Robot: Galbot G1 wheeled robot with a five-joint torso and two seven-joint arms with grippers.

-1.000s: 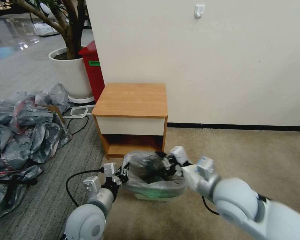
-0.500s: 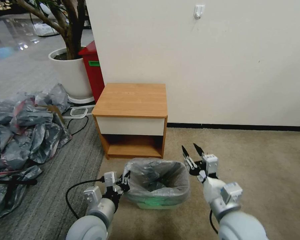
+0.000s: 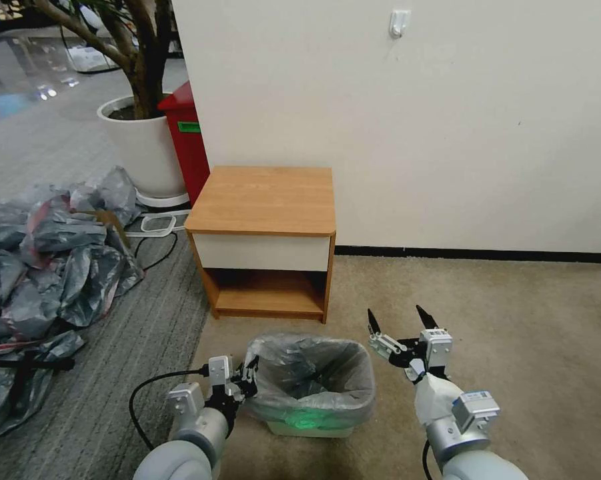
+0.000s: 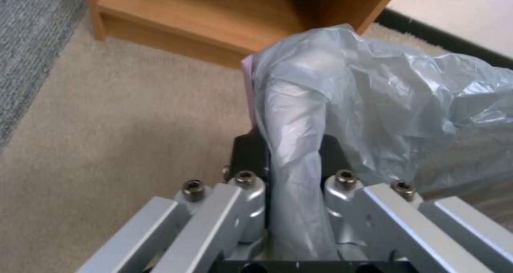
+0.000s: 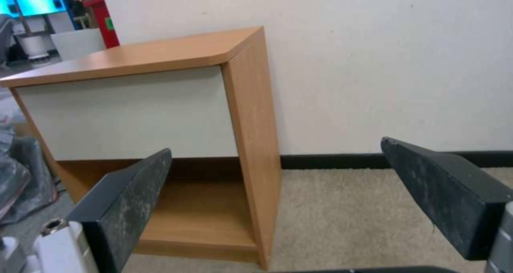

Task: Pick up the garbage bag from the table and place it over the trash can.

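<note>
The trash can stands on the carpet in front of the table, its cream base showing a green tint. The translucent grey garbage bag lines it and hangs over its rim. My left gripper is shut on the bag's left edge. In the left wrist view the plastic with its pink rim runs up between the left gripper's black fingers. Just right of the can, my right gripper stands open and holds nothing. In the right wrist view the right gripper faces the table.
A heap of darker grey bags lies on the floor at the left. A red bin and a white planter stand behind the table. A black cable curls beside my left arm. Bare carpet stretches to the right.
My right gripper has come out of the bag's mouth, let go, opened and drawn back to the right of the can. The left gripper keeps its hold and has shifted slightly nearer.
</note>
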